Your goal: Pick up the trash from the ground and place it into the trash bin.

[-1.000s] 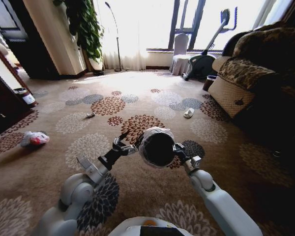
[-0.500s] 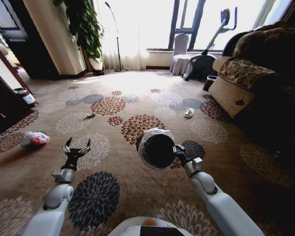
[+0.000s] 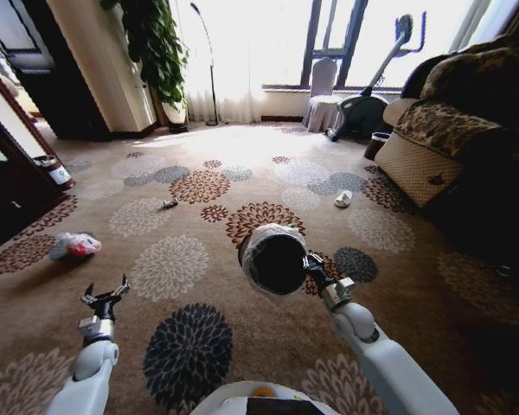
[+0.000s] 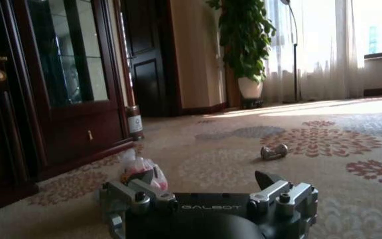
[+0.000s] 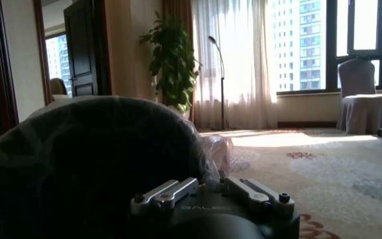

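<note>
1. Hovering low over the carpet (image 3: 242, 164) at the robot's left, the left hand (image 3: 105, 296) has its two fingers spread apart and holds nothing; in the left wrist view the left hand (image 4: 208, 183) shows both fingertips (image 4: 266, 178) parted over bare carpet.
2. Raised in front of the robot's middle, the right hand (image 3: 312, 263) grips the trash bin (image 3: 273, 258) by its rim, fingers pressed together on the edge. The bin is tilted so its dark mouth faces the head camera, with the shiny clear liner bunched round the rim.
3. From the right wrist, the trash bin (image 5: 85, 164) looms dark just beyond the right hand (image 5: 208, 190), and the bin wall hides the fingertips; a fold of liner (image 5: 216, 152) sticks out beside it.
4. Whatever lies inside the bin cannot be made out; its inside is only black.
5. Farther out on the left, the white-pink bag (image 3: 73, 246) lies on the carpet near the dark cabinet (image 3: 17, 173), well apart from the left hand. The left wrist view shows the white-pink bag (image 4: 140, 169) partly hidden behind that hand's own finger.
6. Beyond that, near the middle of the carpet, a small shiny scrap (image 3: 169, 204) lies alone; it is too small to name with certainty.
7. Off to the right, a white scrap (image 3: 343, 199) rests on the carpet near the patterned sofa (image 3: 454, 121).
8. At the far wall stand a tall potted plant (image 3: 160, 52) and a floor lamp (image 3: 209, 60) by the bright curtains.
</note>
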### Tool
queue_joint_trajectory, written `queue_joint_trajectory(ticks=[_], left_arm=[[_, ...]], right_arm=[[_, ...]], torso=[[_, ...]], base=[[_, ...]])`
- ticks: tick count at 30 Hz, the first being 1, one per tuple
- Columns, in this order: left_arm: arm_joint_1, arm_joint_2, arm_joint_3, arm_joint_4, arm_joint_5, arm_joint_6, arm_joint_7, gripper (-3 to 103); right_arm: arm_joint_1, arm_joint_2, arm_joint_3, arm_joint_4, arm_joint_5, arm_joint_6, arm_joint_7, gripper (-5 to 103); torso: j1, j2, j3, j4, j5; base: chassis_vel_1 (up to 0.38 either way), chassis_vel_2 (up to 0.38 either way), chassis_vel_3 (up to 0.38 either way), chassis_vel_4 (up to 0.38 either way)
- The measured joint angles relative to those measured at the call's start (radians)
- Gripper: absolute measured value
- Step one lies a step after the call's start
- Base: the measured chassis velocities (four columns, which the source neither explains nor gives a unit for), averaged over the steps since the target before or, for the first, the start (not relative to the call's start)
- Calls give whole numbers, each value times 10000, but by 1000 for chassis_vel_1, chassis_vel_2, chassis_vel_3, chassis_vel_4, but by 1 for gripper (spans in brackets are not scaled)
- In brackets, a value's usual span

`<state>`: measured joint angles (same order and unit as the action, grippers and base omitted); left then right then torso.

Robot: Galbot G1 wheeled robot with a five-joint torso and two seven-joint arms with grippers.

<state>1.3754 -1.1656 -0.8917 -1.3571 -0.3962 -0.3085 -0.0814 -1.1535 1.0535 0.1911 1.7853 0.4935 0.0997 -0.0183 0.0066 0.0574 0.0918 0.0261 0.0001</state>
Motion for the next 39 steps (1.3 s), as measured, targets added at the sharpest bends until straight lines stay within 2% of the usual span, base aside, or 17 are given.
queue_joint_trajectory(ticks=[1, 4, 7, 10, 15, 17, 19, 24, 30, 39], left_arm=[[-37, 34, 2, 95, -55, 0, 17, 100], [-93, 112, 1, 175, -352, 0, 130, 100], [-81, 160, -12, 57, -583, 96, 264, 100], [-122, 228, -109, 87, -602, 230, 335, 100], [-293, 388, -176, 473, -608, 352, 407, 100], [-347, 410, -152, 593, -600, 361, 444, 100], [-417, 362, -94, 718, -600, 366, 475, 100], [-592, 315, -35, 945, -583, 354, 478, 100], [-679, 308, 47, 967, -583, 318, 523, 100], [-637, 276, 74, 788, -645, 280, 638, 100]], right_arm=[[0, -8, 21, 11, 22, 17, 0, 0], [14, -3, 101, 10, 12, 47, 0, 0], [-7, -55, 178, 85, -79, 176, 0, 0], [-84, -121, 217, 172, -401, 403, -8, 0], [-166, -160, 250, 354, -635, 460, -9, 0], [-166, -138, 246, 357, -649, 494, -4, 0], [-159, -109, 216, 340, -658, 553, 3, 0], [-158, -80, 187, 317, -649, 606, -3, 0], [-166, -46, 171, 303, -606, 666, -2, 0], [-221, 29, 97, 285, -607, 717, 1, 0]], torso=[[0, 0, 0, -3, -9], [1, 0, 1, -2, 12], [0, 0, 0, -2, -11], [0, -1, 0, 1, -4], [0, 0, 0, -2, -3], [0, 0, 0, -6, 14], [2, 0, 0, -12, -5], [2, 0, 0, -1, -4], [1, 1, 0, -2, 4], [1, 0, 0, -3, -7]], base=[[303, 313, -270, -310], [321, 311, -313, -298], [299, 291, -276, -270], [219, 187, -162, -176], [37, 51, -35, -22], [-53, -55, 66, 14], [-66, -60, 20, 4], [-12, -10, 2, -4], [54, 92, -51, -93], [102, 381, -93, -382]])
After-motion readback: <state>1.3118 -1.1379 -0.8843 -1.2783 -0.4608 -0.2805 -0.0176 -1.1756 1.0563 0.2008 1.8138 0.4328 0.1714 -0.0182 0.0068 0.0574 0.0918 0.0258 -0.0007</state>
